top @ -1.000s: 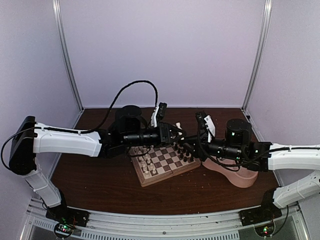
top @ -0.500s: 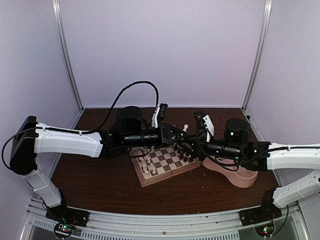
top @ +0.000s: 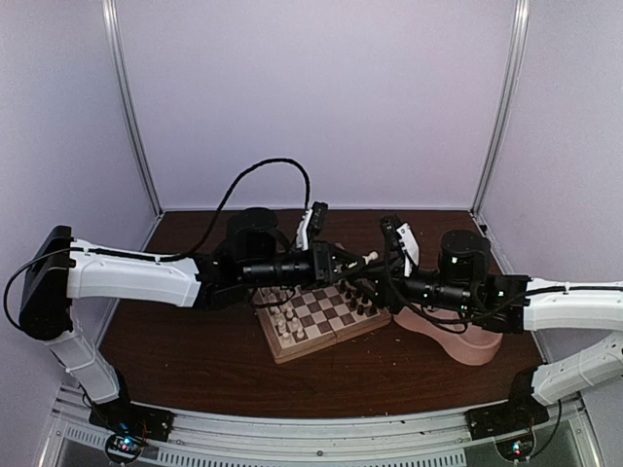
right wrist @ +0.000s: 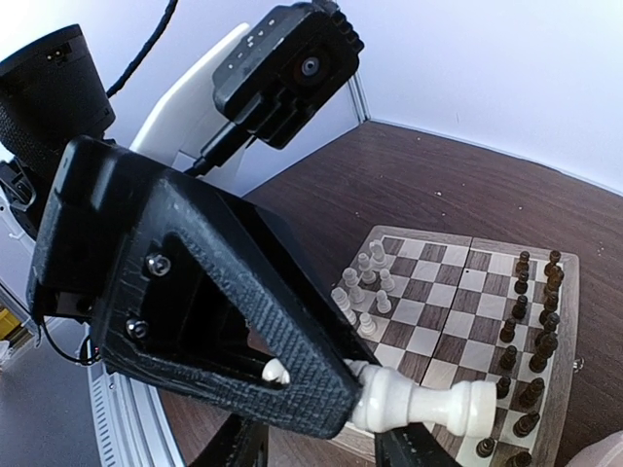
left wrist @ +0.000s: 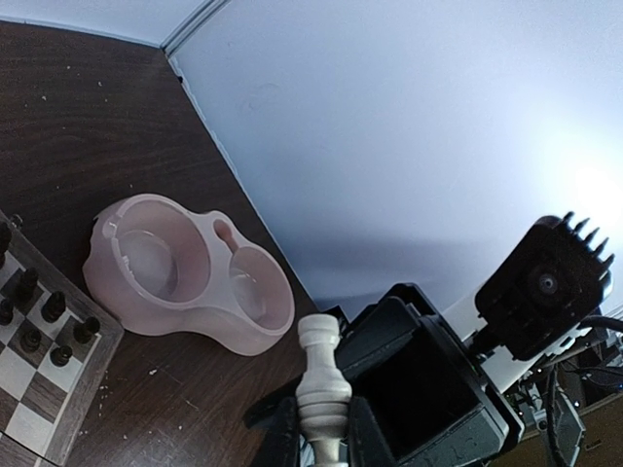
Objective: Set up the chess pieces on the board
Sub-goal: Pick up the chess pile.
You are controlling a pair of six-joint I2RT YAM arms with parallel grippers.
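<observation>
- The left tool (left wrist: 319, 436) is clenched on one white chess piece (left wrist: 321, 381). The stem sits between both fingers and the knobbed head sticks out past the tips.
- From above, this piece (top: 368, 258) is held in the air, clear of the worktop (top: 195, 360), over the far right corner of the board (top: 316, 331).
- The right tool (right wrist: 321, 449) is released, its two fingers standing well apart at the bottom of the right wrist view.
- In that view the held piece (right wrist: 421, 404) lies crosswise just beyond those fingers, its middle against the tip of the left tool's ribbed finger. I cannot tell whether the right tool's fingers touch it.
- The two tools meet nose to nose, the left reaching from the left side and the right from the right side.
- The board lies on the dark brown worktop between the arms, turned slightly askew.
- A cluster of white pieces (right wrist: 365, 287) stands on the board's left part in two short, uneven rows.
- Dark pieces (right wrist: 531, 321) stand in two rows along the opposite edge, on the side towards the right arm.
- The centre squares of the board carry nothing.
- A pink double bowl (left wrist: 190, 282) rests on the worktop just beside the board's dark-piece edge, partly under the right arm in the overhead view. Both its hollows are empty.
</observation>
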